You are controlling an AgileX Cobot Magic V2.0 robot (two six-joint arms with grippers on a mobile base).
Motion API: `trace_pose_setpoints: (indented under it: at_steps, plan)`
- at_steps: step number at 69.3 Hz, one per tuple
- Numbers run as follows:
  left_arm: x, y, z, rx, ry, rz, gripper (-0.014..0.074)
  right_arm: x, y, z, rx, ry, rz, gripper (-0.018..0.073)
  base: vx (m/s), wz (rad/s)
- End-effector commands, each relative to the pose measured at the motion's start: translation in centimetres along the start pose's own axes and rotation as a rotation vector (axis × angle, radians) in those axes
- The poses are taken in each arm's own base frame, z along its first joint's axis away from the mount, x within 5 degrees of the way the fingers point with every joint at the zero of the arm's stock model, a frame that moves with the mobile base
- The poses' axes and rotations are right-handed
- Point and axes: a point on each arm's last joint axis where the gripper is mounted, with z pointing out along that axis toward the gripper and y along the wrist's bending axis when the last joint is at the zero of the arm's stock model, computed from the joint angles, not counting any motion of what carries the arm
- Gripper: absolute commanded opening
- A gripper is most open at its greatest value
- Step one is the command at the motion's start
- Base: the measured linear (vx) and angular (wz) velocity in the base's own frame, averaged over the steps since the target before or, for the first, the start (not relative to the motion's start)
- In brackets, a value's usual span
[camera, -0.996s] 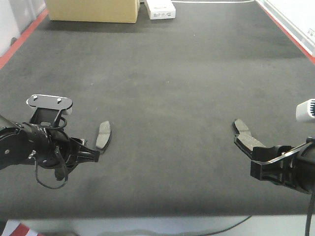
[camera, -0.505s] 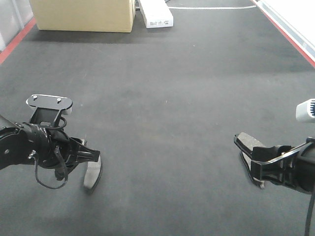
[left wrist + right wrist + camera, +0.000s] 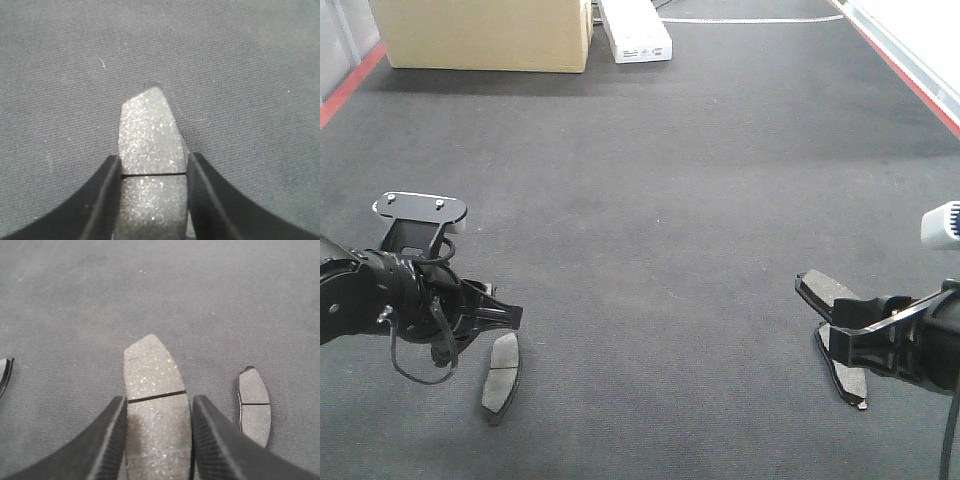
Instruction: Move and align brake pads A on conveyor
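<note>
The left claw (image 3: 152, 170) is gripping a brake pad (image 3: 150, 145) by its long edges, fingers flanking the groove across its middle, the pad's tip pointing forward just above the conveyor (image 3: 240, 60). In the front view, another pad (image 3: 501, 362) is lying flat on the belt just beside and below that claw. The right claw (image 3: 157, 432) is likewise closed on a pad (image 3: 156, 405), holding it at the groove. In the right wrist view, one more pad (image 3: 254, 412) is resting on the belt near it to the right, and the edge of a further one (image 3: 4, 374) is showing at the far left. At the belt's far end, a cardboard box (image 3: 485, 32) and a white carton (image 3: 635, 28) are sitting. Both arms appear to be mid-carry; next, each held pad likely needs lowering flat beside its resting neighbour, lengthwise parallel, before release.
</note>
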Motion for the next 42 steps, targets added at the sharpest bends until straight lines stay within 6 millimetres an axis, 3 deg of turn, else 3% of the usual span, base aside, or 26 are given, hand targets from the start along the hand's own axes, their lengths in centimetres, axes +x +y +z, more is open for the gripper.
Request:
trace_pose_setpoints:
  at_steps: [1, 42]
  plan:
    - [-1.29, -0.41, -1.63, 0.040, -0.108, 0.002, 0.0020, -1.45, 0.43, -0.74, -0.043, -0.105, -0.014, 0.0067, 0.00, 0.00]
    - [-1.29, -0.41, -1.63, 0.040, -0.108, 0.002, 0.0020, -1.45, 0.43, -0.74, -0.043, -0.105, -0.014, 0.0067, 0.00, 0.00]
